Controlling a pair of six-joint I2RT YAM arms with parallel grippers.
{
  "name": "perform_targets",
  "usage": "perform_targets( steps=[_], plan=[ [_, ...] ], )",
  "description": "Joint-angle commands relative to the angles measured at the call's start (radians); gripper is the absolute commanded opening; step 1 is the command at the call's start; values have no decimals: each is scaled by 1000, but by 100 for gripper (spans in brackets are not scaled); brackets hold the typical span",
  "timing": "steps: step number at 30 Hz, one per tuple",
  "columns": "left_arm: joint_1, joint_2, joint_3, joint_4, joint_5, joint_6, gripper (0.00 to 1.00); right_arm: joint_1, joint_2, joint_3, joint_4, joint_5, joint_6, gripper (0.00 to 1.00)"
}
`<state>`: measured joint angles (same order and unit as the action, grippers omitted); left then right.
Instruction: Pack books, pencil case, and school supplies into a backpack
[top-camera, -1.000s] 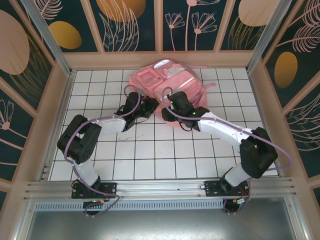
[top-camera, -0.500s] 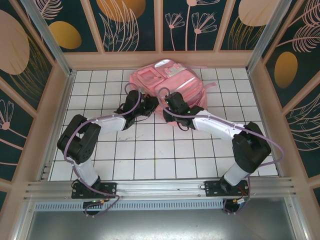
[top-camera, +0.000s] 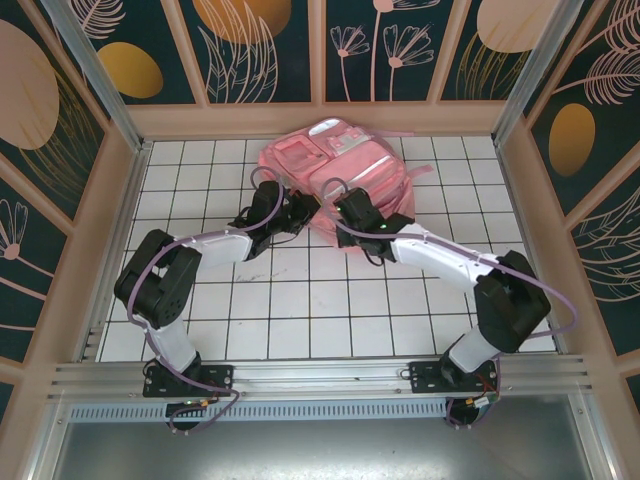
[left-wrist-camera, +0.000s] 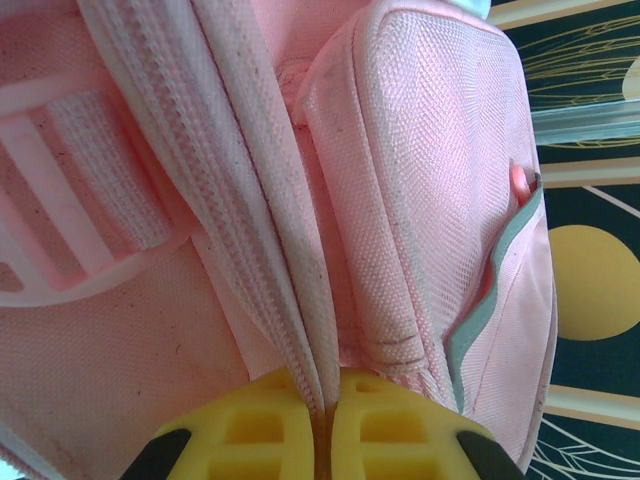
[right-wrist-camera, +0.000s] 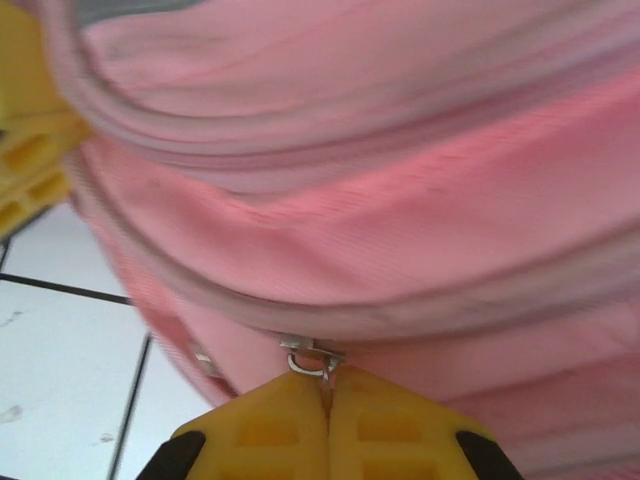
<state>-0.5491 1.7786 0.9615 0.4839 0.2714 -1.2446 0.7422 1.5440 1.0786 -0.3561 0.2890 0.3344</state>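
Note:
The pink backpack (top-camera: 340, 160) lies at the back of the tiled floor, and both grippers meet at its near edge. My left gripper (top-camera: 306, 206) is shut, its yellow fingers (left-wrist-camera: 270, 420) pinching the zipper band (left-wrist-camera: 300, 330) of the backpack (left-wrist-camera: 420, 180). My right gripper (top-camera: 337, 202) is shut on a small metal zipper pull (right-wrist-camera: 315, 358) hanging from a zipper line of the backpack (right-wrist-camera: 380, 230). The left gripper's yellow fingers (right-wrist-camera: 25, 160) show at the left edge of the right wrist view. The books, pencil case and school supplies are out of view.
White tiled floor (top-camera: 300, 300) stretches in front of the backpack. Wooden walls with dark floral panels (top-camera: 250, 50) close in the back and both sides. The arm bases (top-camera: 190, 375) sit on the metal rail at the near edge.
My right gripper has closed its jaws onto the zipper pull, and its arm swung a little left, then back. The left arm and its grip have not moved.

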Motion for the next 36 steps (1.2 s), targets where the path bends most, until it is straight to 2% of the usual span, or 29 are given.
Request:
perform_targets(
  steps=[1, 6, 11, 14, 16, 20, 23, 28, 32, 36],
  plan=[
    [30, -59, 17, 24, -48, 64, 0, -56, -77, -47, -85, 91, -29, 2],
    [51, -102, -26, -5, -64, 89, 0, -123, -104, -47, -85, 163, -10, 0],
    [90, -130, -60, -34, -69, 112, 0, -148, -52, 24, -121, 241, 48, 0],
    [110, -143, -69, -71, -76, 138, 0, -103, -24, 54, -82, 137, 1, 0],
    [125, -158, -80, -113, -97, 156, 3, -60, -7, 63, -40, 7, -29, 0],
    [169, -223, -138, -208, -141, 182, 38, -3, 41, 74, 64, -203, -21, 0],
    [203, -293, -189, -286, -157, 199, 50, 31, 102, 111, 139, -294, -3, 0],
    [231, -427, -272, -386, -192, 185, 55, 63, 224, 218, 225, -366, 6, 0],
    [231, -484, -324, -320, -82, 101, 56, 71, 297, 296, 232, -392, -10, 0],
    [232, -457, -348, -147, 46, -9, 54, 71, 299, 302, 236, -415, -24, 0]
  ],
)
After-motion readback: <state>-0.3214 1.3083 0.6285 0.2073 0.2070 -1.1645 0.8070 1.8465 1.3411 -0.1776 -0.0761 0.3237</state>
